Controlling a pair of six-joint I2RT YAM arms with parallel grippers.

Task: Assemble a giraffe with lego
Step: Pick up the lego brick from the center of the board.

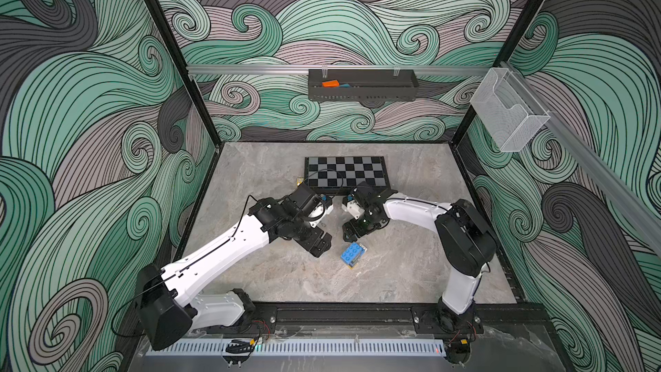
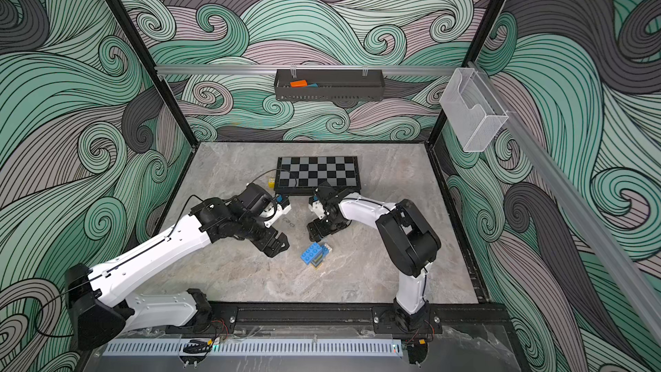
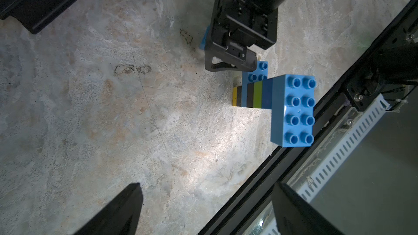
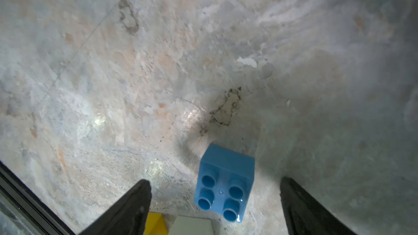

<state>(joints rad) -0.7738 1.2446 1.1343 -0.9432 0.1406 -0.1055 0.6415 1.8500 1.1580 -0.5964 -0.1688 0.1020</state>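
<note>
The giraffe (image 1: 352, 254) stands upright on the table (image 1: 272, 280), toward the front and between the two arms, its long blue head on top. The left gripper (image 1: 321, 245) hovers near it, fingers spread wide with nothing between them. The right gripper (image 4: 214, 180) is spread too. Its fingers flank a loose blue brick (image 4: 228, 161) that lies studs up by the giraffe's feet and touches neither finger.

2 high overviews, 2 close downward wrist views, all on giraffe (image 1: 353, 255)
</note>
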